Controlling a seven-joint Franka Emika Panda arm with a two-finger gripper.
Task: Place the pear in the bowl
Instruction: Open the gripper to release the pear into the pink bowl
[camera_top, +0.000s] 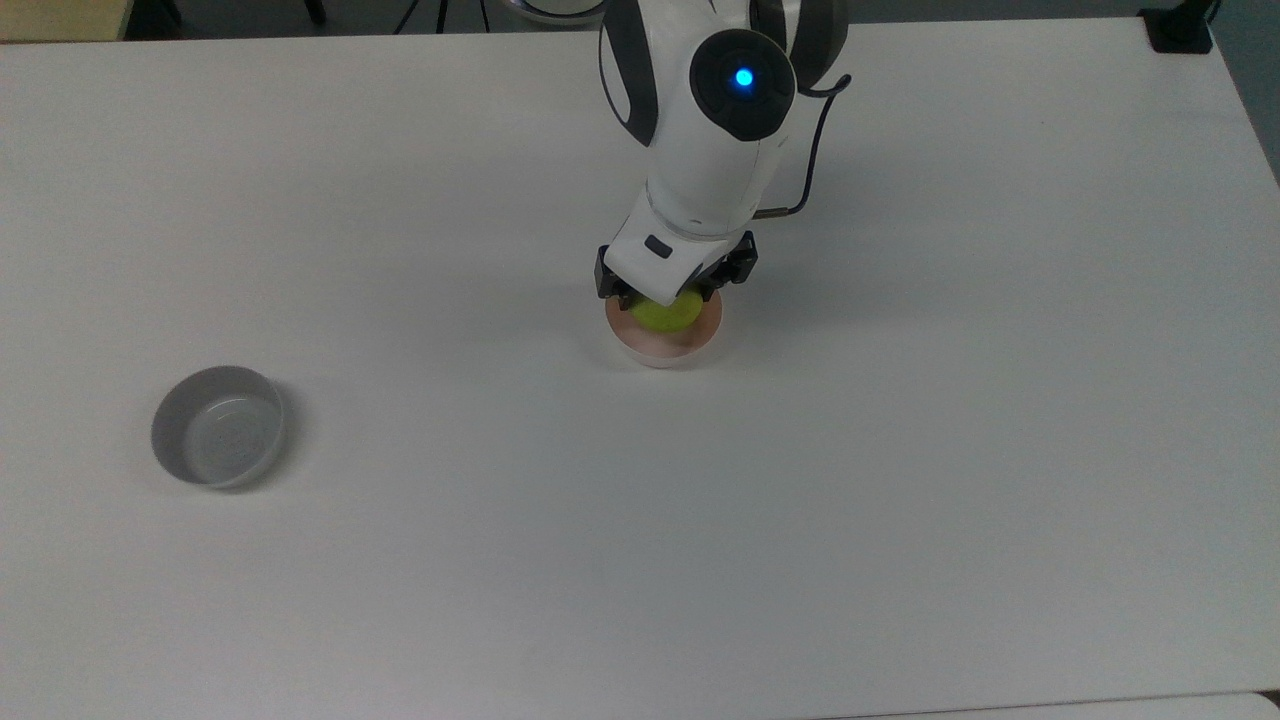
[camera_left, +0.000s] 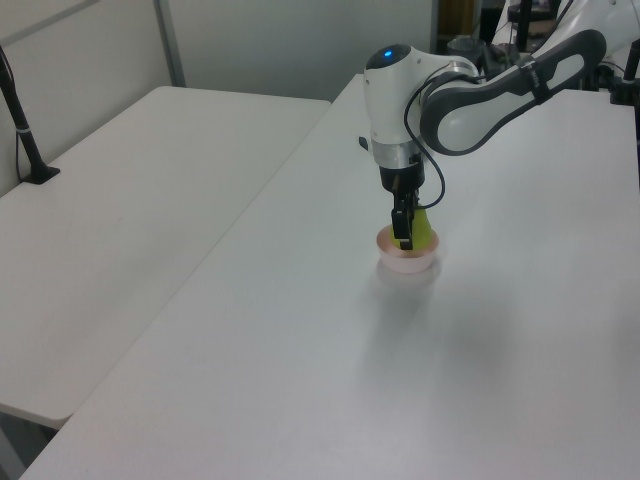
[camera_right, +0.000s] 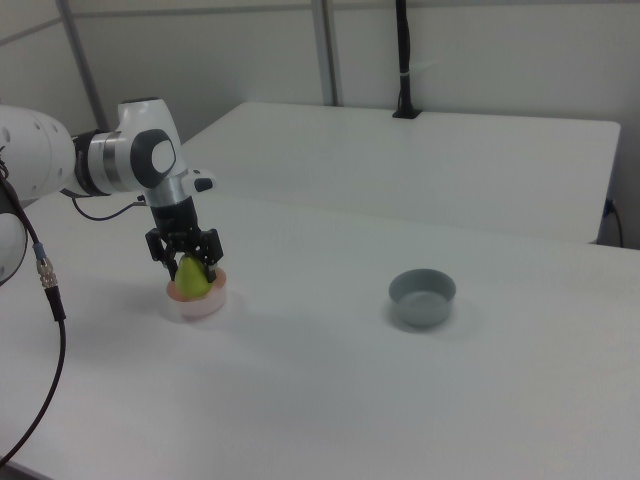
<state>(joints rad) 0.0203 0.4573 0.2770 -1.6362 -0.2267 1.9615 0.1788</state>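
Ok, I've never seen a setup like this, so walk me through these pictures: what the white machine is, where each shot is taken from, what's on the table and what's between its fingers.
The white machine is a robot arm ending in a two-finger gripper. Three cameras watch the same moment: the top view looks down from above, while the left view and the right view look across the white table from opposite sides.

Two small dishes stand on the table: a small round pale pink bowl beneath the gripper, and a similar round grey bowl standing apart, near the top view's left.

The gripper is opening around a small yellow-green pear, low in the pink bowl. Whether the pear already rests on the bowl's bottom, I cannot tell.
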